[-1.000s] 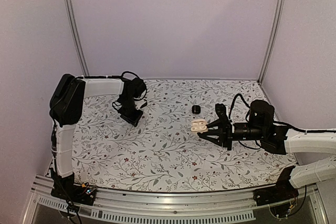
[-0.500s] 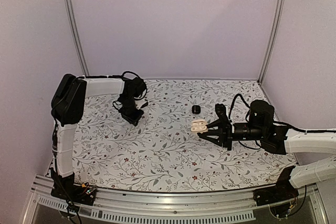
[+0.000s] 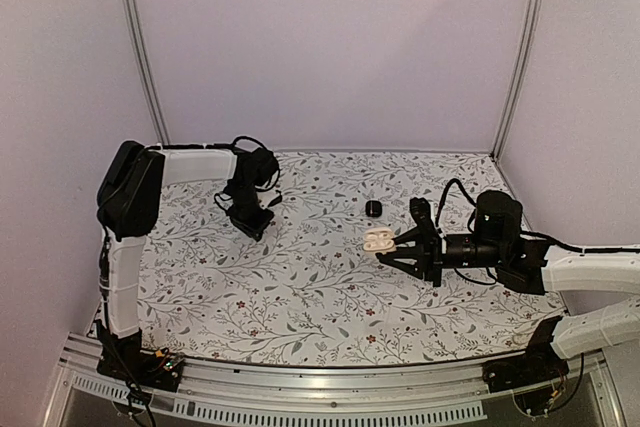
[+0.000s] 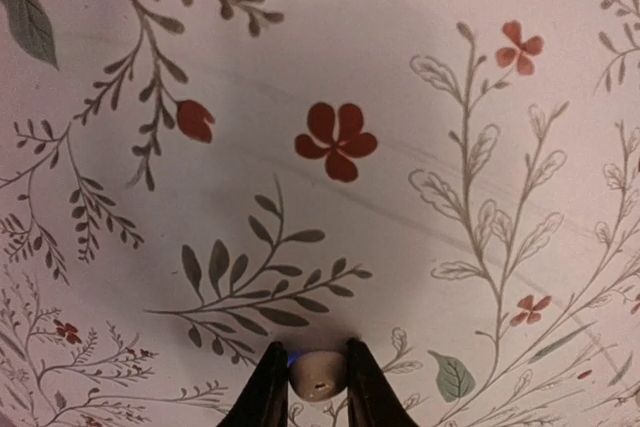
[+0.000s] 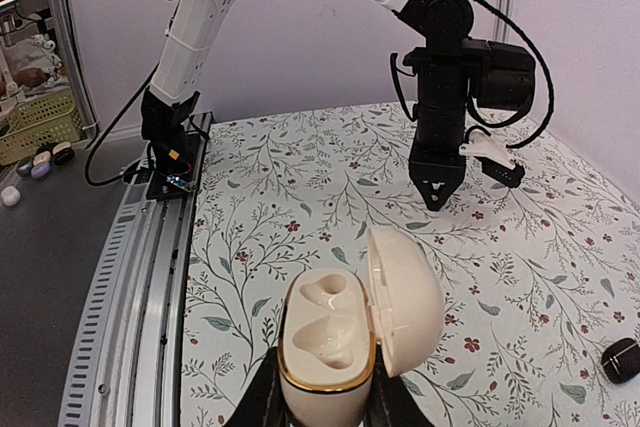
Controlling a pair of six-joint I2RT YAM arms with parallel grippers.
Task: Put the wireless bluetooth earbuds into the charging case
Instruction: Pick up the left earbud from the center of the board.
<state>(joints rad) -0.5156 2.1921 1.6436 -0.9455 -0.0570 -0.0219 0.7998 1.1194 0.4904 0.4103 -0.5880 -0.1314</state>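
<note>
Surface (image 3: pixel 300 292) is covered with a floral-print cloth, and both arms are over it.

Left side: left gripper (image 3: pixel 252 223) points straight down near the far-left part of the cloth. Wrist view shows the jaws pinched on a cream earbud (image 4: pixel 318 375), one fingertip against each side. A speck of blue shows at its upper-left edge. Cannot tell whether the bud is clear of the cloth.

Centre: small black rounded object (image 3: pixel 374 209) lies alone on the cloth, just beyond the case. Cannot tell what it is.

Right of centre: charging case (image 5: pixel 330 347), cream with a gold rim, lid (image 5: pixel 405 292) hinged open. Right gripper (image 3: pixel 392 247) has its jaws clamped on the lower body and appears to hold the case above the cloth. Both wells are bare.

Status, by judgement: the case is open and presented and the first bud is gripped, but nothing is seated yet. The bud is well apart from the case. It has to be carried across and seated in a well. The second bud, seen in none of these views, then has to be found and seated.
</note>
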